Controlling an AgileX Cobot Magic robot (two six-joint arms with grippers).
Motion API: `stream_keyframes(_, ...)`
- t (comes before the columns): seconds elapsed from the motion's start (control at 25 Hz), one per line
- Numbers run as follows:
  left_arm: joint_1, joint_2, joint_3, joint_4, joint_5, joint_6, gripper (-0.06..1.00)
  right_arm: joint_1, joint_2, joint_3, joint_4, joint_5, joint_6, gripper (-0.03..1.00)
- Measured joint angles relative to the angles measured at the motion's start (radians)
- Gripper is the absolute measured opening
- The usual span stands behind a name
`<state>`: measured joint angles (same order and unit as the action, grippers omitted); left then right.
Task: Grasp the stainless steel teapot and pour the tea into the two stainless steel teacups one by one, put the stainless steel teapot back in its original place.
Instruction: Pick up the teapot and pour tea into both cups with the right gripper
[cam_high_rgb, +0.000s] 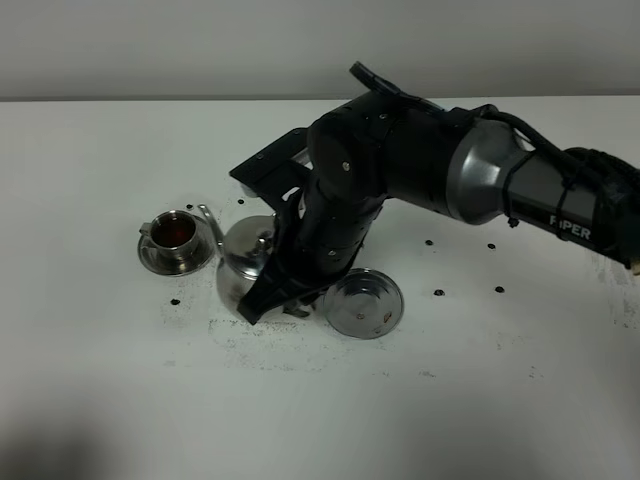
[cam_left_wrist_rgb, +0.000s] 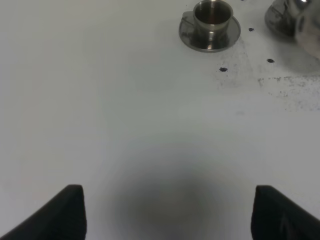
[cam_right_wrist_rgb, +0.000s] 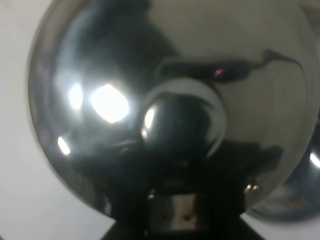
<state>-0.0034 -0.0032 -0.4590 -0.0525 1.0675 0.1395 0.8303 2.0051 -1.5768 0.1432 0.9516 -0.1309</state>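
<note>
Beside the teapot (cam_high_rgb: 240, 265), the teacup (cam_high_rgb: 180, 251) holds dark tea (cam_high_rgb: 174, 232).

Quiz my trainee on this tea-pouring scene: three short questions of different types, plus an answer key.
1. True or false: the teacup left of the teapot in the high view is empty.
2. Multiple choice: in the high view, the bare saucer lies on which side of the teapot? A left, B right, C behind.
3. Short answer: which hand grips the teapot?
Key: 1 false, it holds dark tea. 2 B. 3 the right hand; the left hand stands open, away from it.
</note>
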Motion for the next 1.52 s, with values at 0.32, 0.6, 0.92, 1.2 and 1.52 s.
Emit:
stream_keyframes(0.32, 0.000, 0.000, 0.000, 0.000, 0.000, 0.000, 0.66, 0.020, 0.085, 0.001, 0.052, -0.109, -0.022, 0.17)
stream_keyframes(0.6, 0.000, 0.000, 0.000, 0.000, 0.000, 0.000, 0.66, 0.037, 0.131, 0.004, 0.053, -0.151, -0.026, 0.17)
stream_keyframes(0.92, 0.000, 0.000, 0.000, 0.000, 0.000, 0.000, 0.66, 0.055, 0.149, 0.004, 0.060, -0.160, -0.042, 0.17)
stream_keyframes(1.2, 0.000, 0.000, 0.000, 0.000, 0.000, 0.000, 0.66, 0.055, 0.147, 0.004, 0.060, -0.154, -0.046, 0.17)
stream_keyframes(1.52, 0.000, 0.000, 0.000, 0.000, 0.000, 0.001, 0.66, 0.044, 0.037, 0.004, -0.011, -0.089, -0.046, 0.17)
